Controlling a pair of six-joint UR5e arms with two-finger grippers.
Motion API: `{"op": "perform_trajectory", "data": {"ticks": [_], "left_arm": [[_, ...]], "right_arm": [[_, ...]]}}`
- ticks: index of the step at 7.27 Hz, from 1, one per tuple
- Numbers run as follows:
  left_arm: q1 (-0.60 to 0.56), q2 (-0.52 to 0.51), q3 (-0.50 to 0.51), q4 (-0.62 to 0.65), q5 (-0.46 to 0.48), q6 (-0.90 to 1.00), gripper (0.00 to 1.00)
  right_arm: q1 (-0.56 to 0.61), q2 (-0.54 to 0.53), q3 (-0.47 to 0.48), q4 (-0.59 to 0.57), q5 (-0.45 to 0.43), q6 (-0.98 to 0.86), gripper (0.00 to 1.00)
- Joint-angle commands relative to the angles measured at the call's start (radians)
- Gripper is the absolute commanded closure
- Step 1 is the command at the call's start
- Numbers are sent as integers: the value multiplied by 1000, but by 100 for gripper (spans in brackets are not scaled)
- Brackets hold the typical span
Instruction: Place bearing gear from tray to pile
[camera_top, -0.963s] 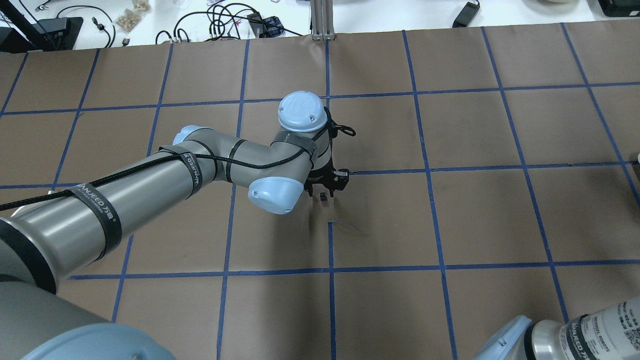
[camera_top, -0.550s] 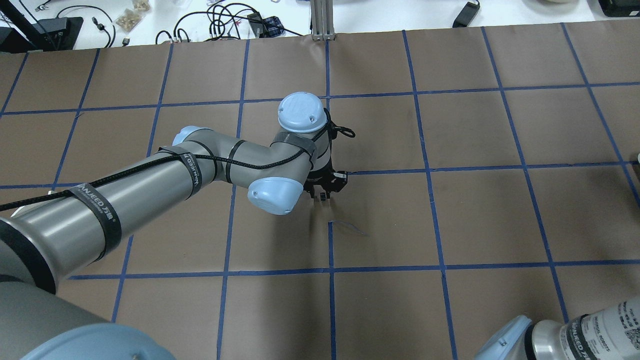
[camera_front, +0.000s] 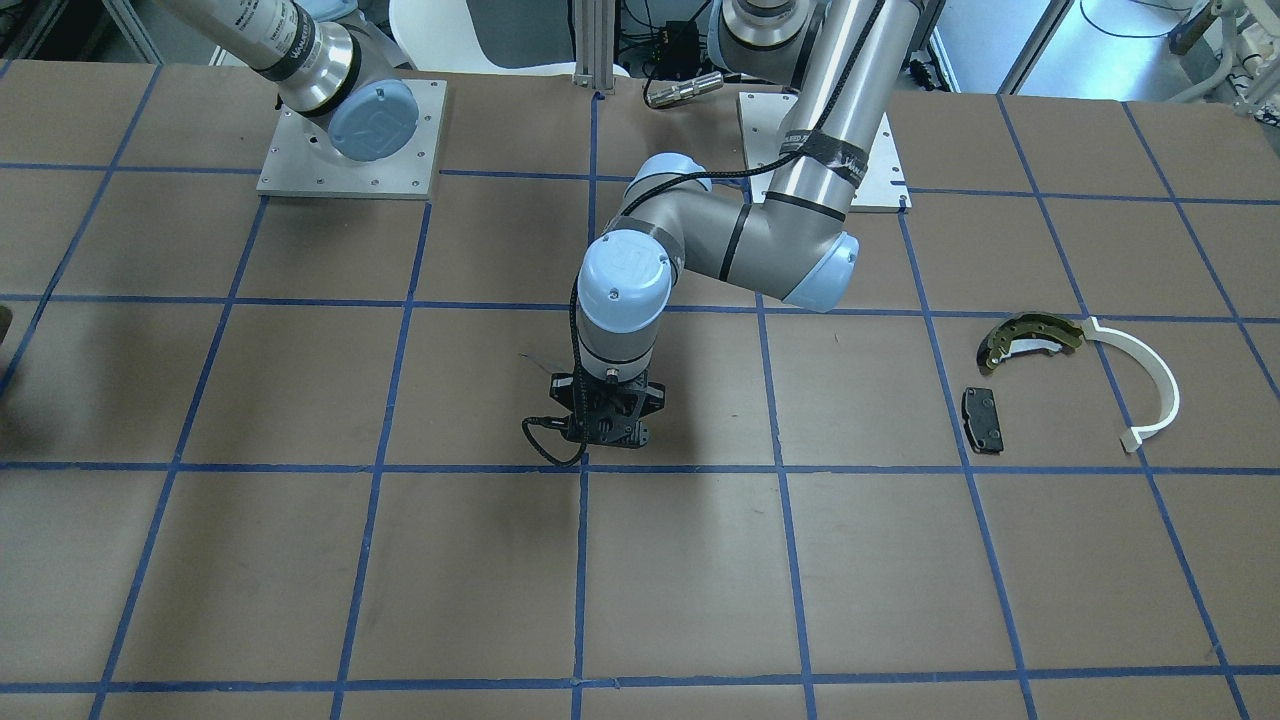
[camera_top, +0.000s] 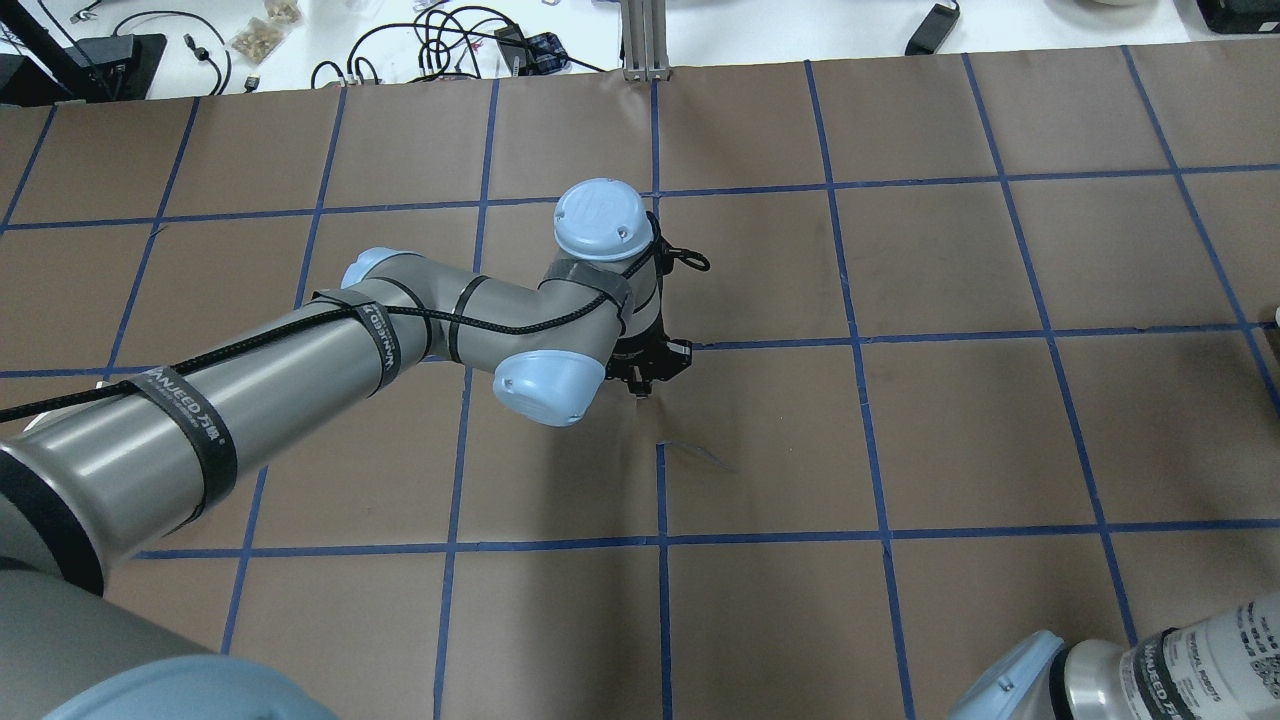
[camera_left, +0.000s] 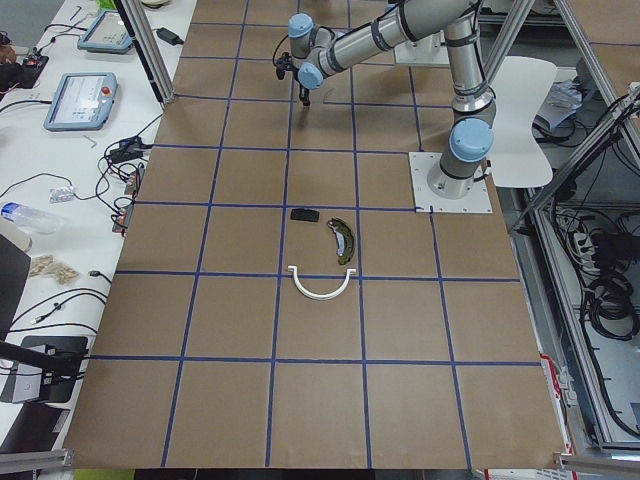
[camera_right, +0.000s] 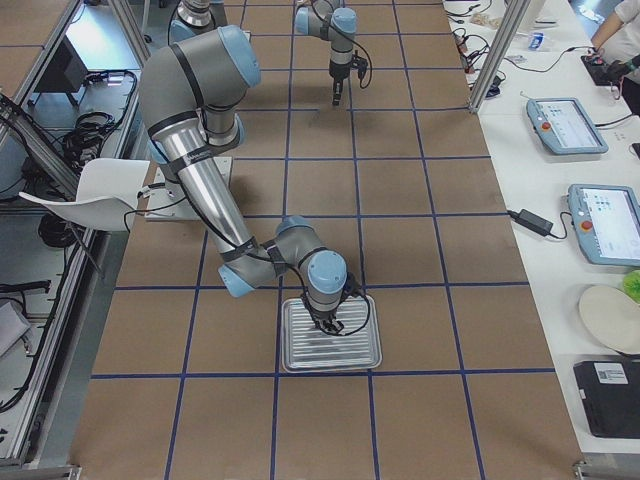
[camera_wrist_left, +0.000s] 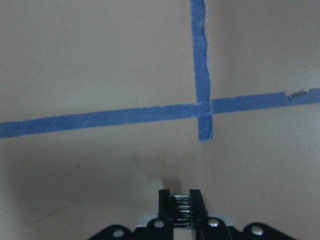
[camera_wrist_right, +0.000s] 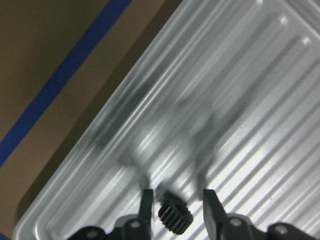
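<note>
We see a table (camera_front: 300, 560) covered in brown paper and marked into squares by blue tape (camera_front: 580, 560). At one end lies a ridged metal tray (camera_right: 300, 345). Well apart from it, toward the other end, lies a loose pile: an olive brake shoe (camera_front: 1035, 328), a white arc (camera_front: 1170, 390) just beside one of its tips, and a black pad (camera_front: 982, 419) near both.

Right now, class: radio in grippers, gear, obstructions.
Right gripper open, straddling bearing gear on tray. Left gripper shut, mid-table, between tray and pile. Gear not yet gripped.
</note>
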Motion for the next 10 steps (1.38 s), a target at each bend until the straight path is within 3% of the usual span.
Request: {"op": "perform_trajectory", "data": {"ticks": [1, 3, 5, 6, 8, 10], "left_arm": [[70, 47, 34, -82, 2, 9, 100], [242, 93, 111, -253, 22, 176, 100], [399, 133, 122, -325, 132, 356, 100], [487, 138, 108, -323, 132, 395, 100], [638, 152, 76, -319, 167, 647, 100], [803, 159, 27, -286, 169, 860, 100]], "right_arm": [[-1, -1, 1, -1, -5, 0, 89], [-1, -10, -2, 1, -28, 12, 93], [13, -76, 4, 33, -46, 112, 93], [69, -139, 7, 118, -38, 183, 93], [231, -292, 7, 298, -14, 425, 93], [455, -339, 4, 402, 18, 698, 93]]}}
